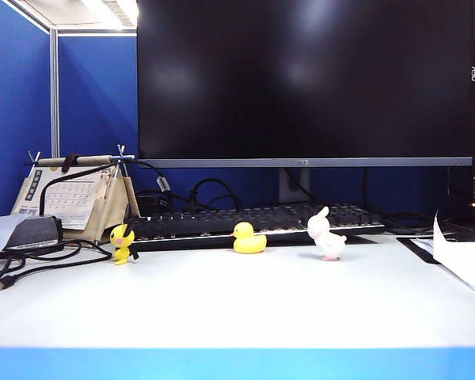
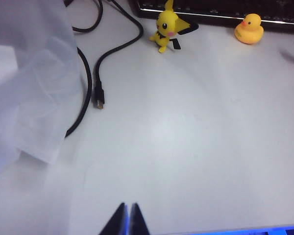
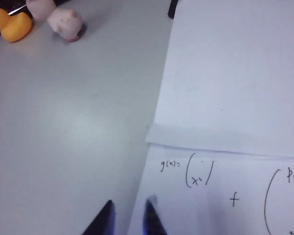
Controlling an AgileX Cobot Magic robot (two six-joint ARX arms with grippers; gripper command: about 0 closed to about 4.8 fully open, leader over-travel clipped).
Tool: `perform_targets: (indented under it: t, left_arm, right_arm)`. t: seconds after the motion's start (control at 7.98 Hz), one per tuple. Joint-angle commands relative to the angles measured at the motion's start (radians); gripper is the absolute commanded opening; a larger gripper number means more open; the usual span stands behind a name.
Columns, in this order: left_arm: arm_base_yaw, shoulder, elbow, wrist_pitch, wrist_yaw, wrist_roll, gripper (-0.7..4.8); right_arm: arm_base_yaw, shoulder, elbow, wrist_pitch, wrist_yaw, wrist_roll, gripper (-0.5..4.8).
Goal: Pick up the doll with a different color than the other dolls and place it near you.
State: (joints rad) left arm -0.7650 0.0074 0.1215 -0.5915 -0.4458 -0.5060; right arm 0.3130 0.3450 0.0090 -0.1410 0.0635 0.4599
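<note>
Near edge of the surface [image 1: 237, 317] is a blue strip in the exterior view; a wide bare band runs behind it across the whole width. Neither arm shows in that view.

Left end effector [image 2: 128, 220]: fingertips pressed together, holding nothing, low over bare surface near the front edge. A crumpled white sheet [image 2: 24, 83] lies to one side of it, and a black cable [image 2: 95, 73] with a loose plug end curls out from beside that sheet.

Right end effector [image 3: 129, 218]: tips narrow with a slim gap, nothing between them, hovering right at the edge of handwritten papers [image 3: 225, 122]. Those papers cover the right side of the surface.

Further back, three toys in a row, well apart from each other, just in front of the keyboard [image 1: 253, 220]:
- eared doll [image 1: 123, 243], yellow, leftmost, near the cables
- duck [image 1: 248, 238], yellow, middle
- rabbit [image 1: 326, 234], white with pink base, upright, rightmost — the odd colour

Left rear: a black adapter [image 1: 33, 232] and desk calendar [image 1: 75, 198]. A monitor [image 1: 305, 79] stands behind the keyboard, with blue partition walls beyond it.
</note>
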Motion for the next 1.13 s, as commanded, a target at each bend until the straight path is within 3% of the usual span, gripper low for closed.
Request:
perform_targets:
  t: [0.13,0.38,0.5,0.63,0.75,1.13]
  left_arm:
    - [-0.001,0.001,0.002,0.002,0.001,0.000,0.24]
    - [-0.001,0.001,0.002,0.002,0.001,0.000,0.24]
    - [-0.001,0.001,0.002,0.002,0.001,0.000,0.24]
    - [-0.001,0.001,0.002,0.002,0.001,0.000,0.24]
    - [-0.001,0.001,0.002,0.002,0.001,0.000,0.24]
    - [-0.001,0.001,0.002,0.002,0.001,0.000,0.24]
  right_arm:
    - [0.002,-0.001,-0.003,0.011,-0.032,-0.001,0.85]
    - [0.002,-0.001,-0.003,0.011,-0.041,-0.016,0.85]
    - [0.002,0.002,0.008,0.227,-0.115,-0.027,1.21]
    - [0.001,0.456,0.233,0.402,-0.185,-0.095,2.22]
    - [0.003,0.846,0.452,0.422,-0.280,-0.095,2.73]
    - [0.010,1.165,0.637,0.403,-0.400,-0.094,3.71]
